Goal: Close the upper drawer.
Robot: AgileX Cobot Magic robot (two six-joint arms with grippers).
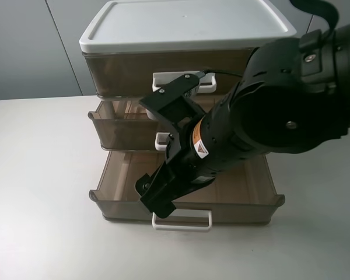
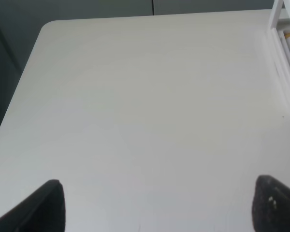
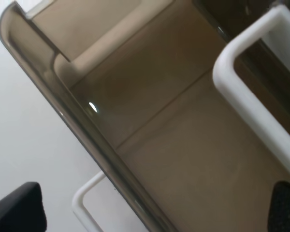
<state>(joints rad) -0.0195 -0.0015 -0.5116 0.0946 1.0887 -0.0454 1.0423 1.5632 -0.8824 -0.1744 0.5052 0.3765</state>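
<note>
1. Far L, wrist view only: left gripper (image 2: pixel 157 208) hangs over the bare white table (image 2: pixel 135 96). Its fingers (image 2: pixel 41 208) are spread wide w/ nothing btwn them. A white frame-like thing (image 2: pixel 286 43) shows at that view's edge; can't tell what it is.
2. High view, centre-back of the table: a drawer unit w/ a white lid (image 1: pixel 186 23). Under the lid is the tall top drawer (image 1: pixel 122 73), pushed in.
3. The upper drawer (image 1: pixel 125 131) is the middle of three and stands partway out. Its front is forward of the top drawer's front but well behind the bottom drawer's front. Its white handle (image 1: pixel 161 140) is mostly hidden by the arm; the wrist view shows it as a thick white loop (image 3: pixel 251 96).
4. The bottom drawer (image 1: pixel 122 204) is pulled far out, w/ its white loop (image 1: pixel 182 222) facing the near table edge.
5. The right arm (image 1: pixel 291 99) comes in from the R, crossing over the unit and covering the R half of the upper drawer.
6. The right gripper (image 1: pixel 158 199) points down at the bottom drawer's front wall (image 3: pixel 82 135). Its fingers (image 3: pixel 17 208) are spread wide, one tip outside that wall over the table, the other over the drawer's inside, near the upper drawer's handle.
7. It grips nothing — can't tell if that tip touches the handle.
</note>
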